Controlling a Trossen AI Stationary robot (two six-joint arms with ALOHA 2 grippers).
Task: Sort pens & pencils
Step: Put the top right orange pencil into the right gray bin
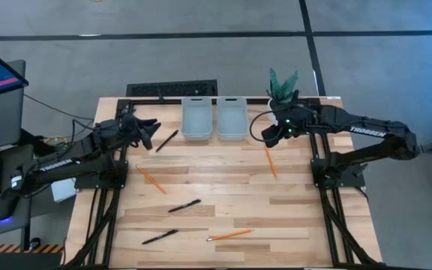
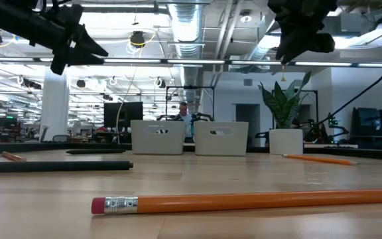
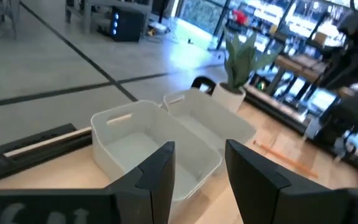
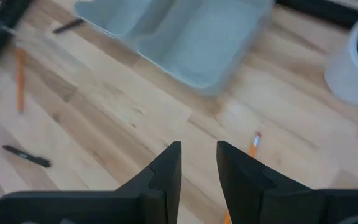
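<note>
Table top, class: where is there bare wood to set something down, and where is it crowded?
Bare: between the two trays and the middle pen; right front corner. Crowded: front strip, with pen and pencil; spots under each end effector.

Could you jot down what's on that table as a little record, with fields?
pens: three, black, loose on the table
pencils: three, orange, loose
trays: two, grey, side by side at the far edge, both empty
left gripper: open, empty, above a pen
right gripper: open, empty, above a pencil
</note>
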